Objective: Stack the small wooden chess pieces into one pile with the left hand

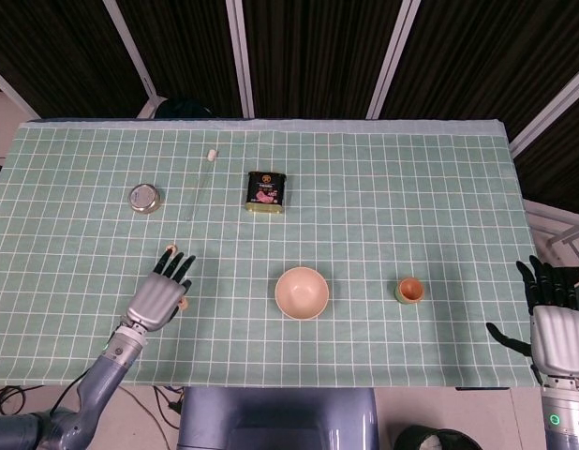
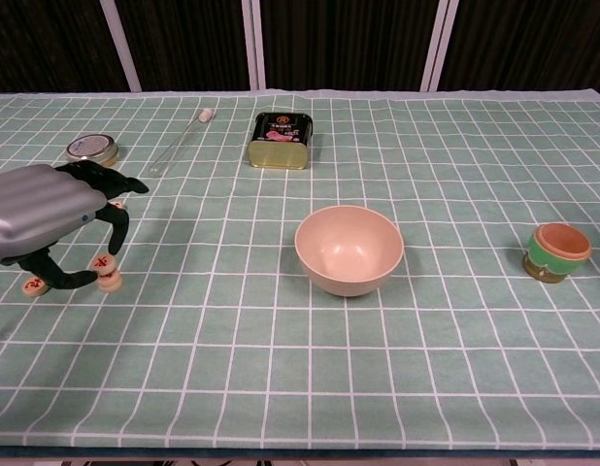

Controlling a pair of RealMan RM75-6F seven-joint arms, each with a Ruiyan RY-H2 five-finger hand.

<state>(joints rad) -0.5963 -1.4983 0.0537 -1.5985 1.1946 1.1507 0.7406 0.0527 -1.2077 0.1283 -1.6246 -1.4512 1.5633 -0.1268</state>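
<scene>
Two wooden discs under the left hand

Two small round wooden chess pieces (image 2: 106, 272), flat discs with red characters, sit stacked on the green gridded cloth (image 2: 378, 369); a third piece (image 2: 33, 284) lies just left. The metallic left hand (image 2: 43, 214) arches over them, a dark fingertip and thumb pinching the upper disc. Off the table edge, the right hand (image 1: 550, 319) hangs with fingers apart, holding nothing.

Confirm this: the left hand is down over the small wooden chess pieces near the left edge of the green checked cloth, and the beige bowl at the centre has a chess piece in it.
One detail is wrong. The beige bowl is empty, as the chest view shows. The rest stands: the left hand is down over the small wooden chess pieces near the left edge of the green checked cloth.
</scene>
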